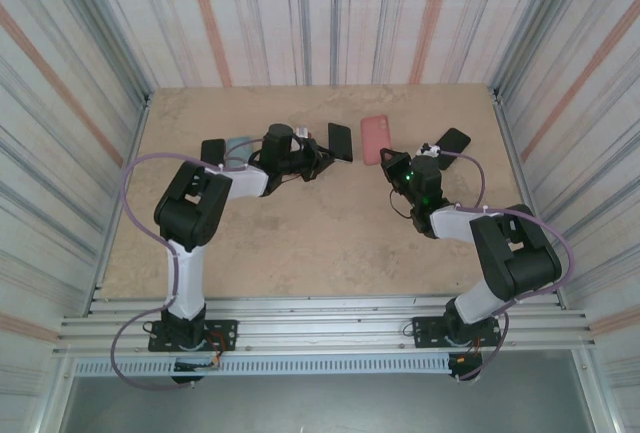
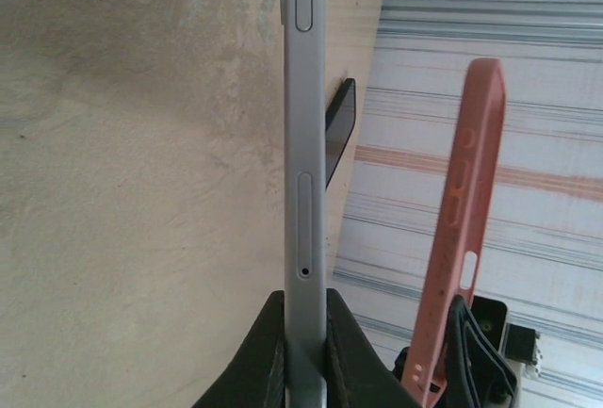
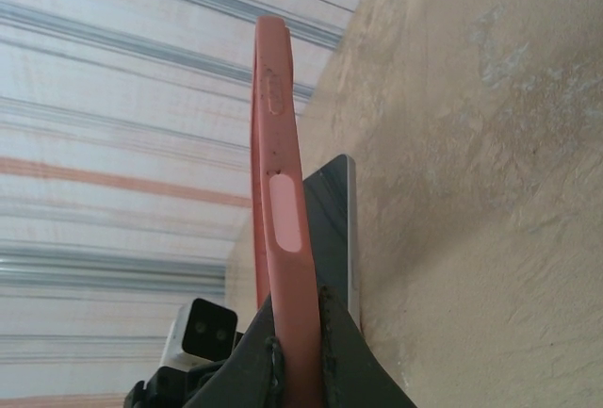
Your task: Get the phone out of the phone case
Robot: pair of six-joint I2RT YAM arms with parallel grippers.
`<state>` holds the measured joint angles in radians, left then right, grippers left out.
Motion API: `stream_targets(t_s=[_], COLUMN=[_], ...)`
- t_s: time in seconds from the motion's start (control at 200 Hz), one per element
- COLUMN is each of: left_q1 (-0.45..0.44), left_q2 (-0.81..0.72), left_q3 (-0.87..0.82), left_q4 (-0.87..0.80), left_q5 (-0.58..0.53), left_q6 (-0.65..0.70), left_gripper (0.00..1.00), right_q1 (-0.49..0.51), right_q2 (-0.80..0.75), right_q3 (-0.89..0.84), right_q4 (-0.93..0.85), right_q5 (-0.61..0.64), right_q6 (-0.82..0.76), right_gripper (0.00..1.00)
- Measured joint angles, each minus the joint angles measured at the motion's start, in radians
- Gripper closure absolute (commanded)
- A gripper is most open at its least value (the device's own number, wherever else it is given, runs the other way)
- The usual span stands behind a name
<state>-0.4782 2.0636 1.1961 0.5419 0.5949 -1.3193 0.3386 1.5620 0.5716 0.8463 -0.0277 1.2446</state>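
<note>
The phone [image 1: 340, 141] is out of its case and sits over the far middle of the table [image 1: 300, 243], clamped between the fingers of the left gripper [image 1: 320, 156]. The left wrist view shows it edge-on [image 2: 304, 144], a slim silver side with buttons and a tray slot, and the black fingers of the left gripper [image 2: 303, 342] are closed on its two faces near the lower end.

Just to its right, apart from it, is the salmon-pink phone case [image 1: 375, 139], held by the right gripper [image 1: 393, 163]. In the right wrist view the case [image 3: 281, 210] stands edge-on with the right gripper [image 3: 297, 337] pinched tight on its lower end, and the phone [image 3: 332, 229] shows behind it, dark-faced with a silver rim. The left wrist view also shows the case [image 2: 468, 229], empty.

A second black phone [image 1: 453, 140] lies near the far right edge. A teal slab [image 1: 238, 145] and a black slab [image 1: 212, 149] lie toward the far left, beside the left arm.
</note>
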Motion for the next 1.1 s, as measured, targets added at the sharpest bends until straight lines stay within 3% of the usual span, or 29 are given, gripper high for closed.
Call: stream_targets(t_s=[0.446,0.621,0.787,1.097], left_q1=[0.026,0.030,0.038,0.045], left_q2=[0.105,0.126,0.136,0.135], left_q3=[0.047,0.067,0.074,0.077], left_q4=[-0.018,-0.016,-0.016,-0.117], left_q5=[-0.005,-0.003,0.000,-0.006], left_q6=[0.018,0.019,0.026,0.081], left_gripper=[0.99,0.92,0.78,0.60], right_q1=[0.003,0.004,0.004,0.004], right_q2=[0.062,0.083,0.103,0.141], right_q3=[0.000,0.000,0.000,0.008], right_q4=[0.028,0.044,0.053,0.058], right_q5=[-0.025,-0.031,-0.034,-0.034], right_q6=[0.003,0.004,0.003,-0.001], right_gripper=[1.00,1.00,1.00,1.00])
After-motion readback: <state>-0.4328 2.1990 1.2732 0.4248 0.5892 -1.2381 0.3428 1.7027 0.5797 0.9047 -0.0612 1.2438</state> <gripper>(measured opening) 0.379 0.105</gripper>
